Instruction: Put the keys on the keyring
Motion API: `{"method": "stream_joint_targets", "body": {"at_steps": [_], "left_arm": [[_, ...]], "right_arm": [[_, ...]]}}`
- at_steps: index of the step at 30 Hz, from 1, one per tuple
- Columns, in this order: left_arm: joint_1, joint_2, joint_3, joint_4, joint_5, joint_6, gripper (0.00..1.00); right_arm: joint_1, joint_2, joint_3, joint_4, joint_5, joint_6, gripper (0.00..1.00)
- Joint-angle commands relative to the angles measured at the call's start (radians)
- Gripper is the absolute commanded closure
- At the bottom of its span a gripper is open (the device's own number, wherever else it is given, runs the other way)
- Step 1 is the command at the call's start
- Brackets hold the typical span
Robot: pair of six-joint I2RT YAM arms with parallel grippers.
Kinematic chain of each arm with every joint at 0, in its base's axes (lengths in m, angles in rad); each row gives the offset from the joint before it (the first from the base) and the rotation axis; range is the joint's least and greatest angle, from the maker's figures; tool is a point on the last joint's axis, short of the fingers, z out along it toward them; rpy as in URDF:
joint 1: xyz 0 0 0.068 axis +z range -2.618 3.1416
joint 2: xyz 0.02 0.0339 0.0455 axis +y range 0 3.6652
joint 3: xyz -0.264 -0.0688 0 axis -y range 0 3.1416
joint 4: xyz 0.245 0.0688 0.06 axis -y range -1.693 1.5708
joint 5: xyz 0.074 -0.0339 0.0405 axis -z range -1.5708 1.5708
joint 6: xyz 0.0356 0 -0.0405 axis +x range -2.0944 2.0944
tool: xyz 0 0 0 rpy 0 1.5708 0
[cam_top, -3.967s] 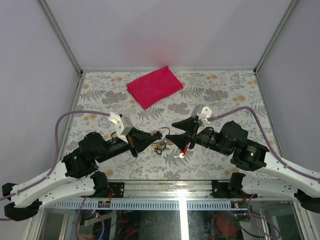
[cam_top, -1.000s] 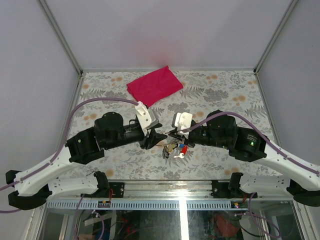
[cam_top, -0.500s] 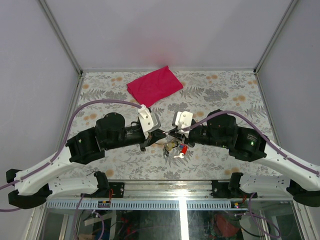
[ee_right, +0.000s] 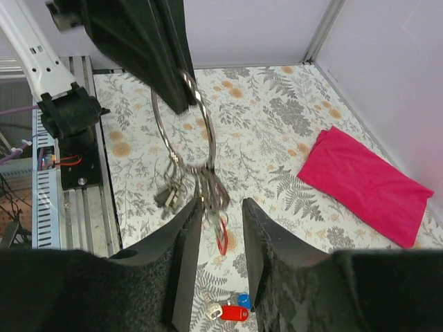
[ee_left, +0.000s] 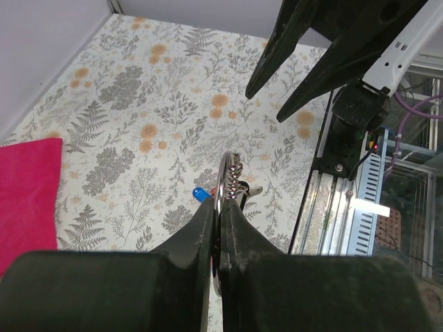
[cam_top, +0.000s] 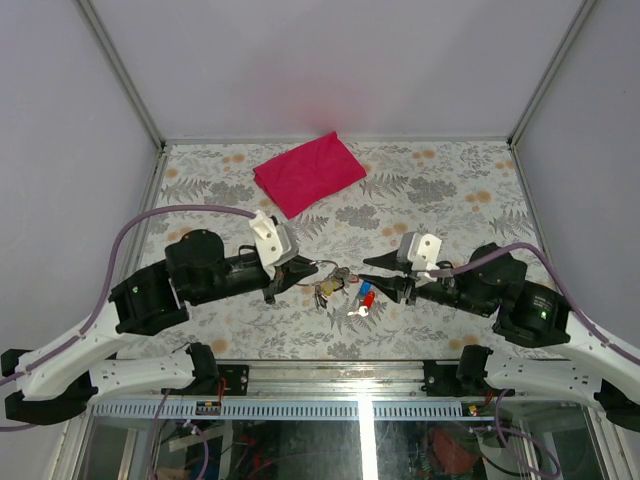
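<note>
My left gripper [cam_top: 308, 268] is shut on the thin silver keyring [cam_top: 325, 272] and holds it above the table. The ring's bunch of keys [cam_top: 325, 291] hangs down from it. In the left wrist view the ring [ee_left: 225, 174] sticks out edge-on past the closed fingertips. The right wrist view shows the ring [ee_right: 181, 117] upright, with the bunch [ee_right: 187, 187] dangling. The red-headed and blue-headed keys [cam_top: 364, 296] lie together on the table, below my right gripper [cam_top: 372, 273]. That gripper is open, just right of the ring, with nothing in it. The keys [ee_right: 235, 311] lie under its fingers.
A magenta folded cloth [cam_top: 307, 172] lies at the back of the flowered table [cam_top: 450, 190], and shows at the right of the right wrist view [ee_right: 367, 183]. A metal rail [cam_top: 360, 375] runs along the near edge. Walls close off the left, back and right.
My left gripper closed on the keyring. My right gripper opened, let go and drew back to the right. The left arm shifted slightly left with the ring.
</note>
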Motion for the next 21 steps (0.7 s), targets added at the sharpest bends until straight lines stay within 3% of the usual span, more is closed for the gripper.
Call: {"method": "stream_joint_targets", "body": {"at_steps": [1,8,14,21], "left_arm": [[0.006,-0.050,0.011,0.059,-0.003,-0.006,1.00],[0.006,-0.064,0.006,0.057,-0.001,-0.014,1.00],[0.006,-0.060,0.009,0.055,-0.003,-0.015,1.00],[0.005,-0.060,0.013,0.049,0.002,-0.011,1.00]], "right_arm": [[0.004,-0.052,-0.079,0.097,0.035,0.009,0.63],[0.004,-0.070,-0.168,0.213,-0.011,-0.054,0.63],[0.004,-0.013,-0.158,0.247,-0.043,-0.100,0.72],[0.004,0.004,-0.155,0.264,-0.045,-0.123,0.69]]}}
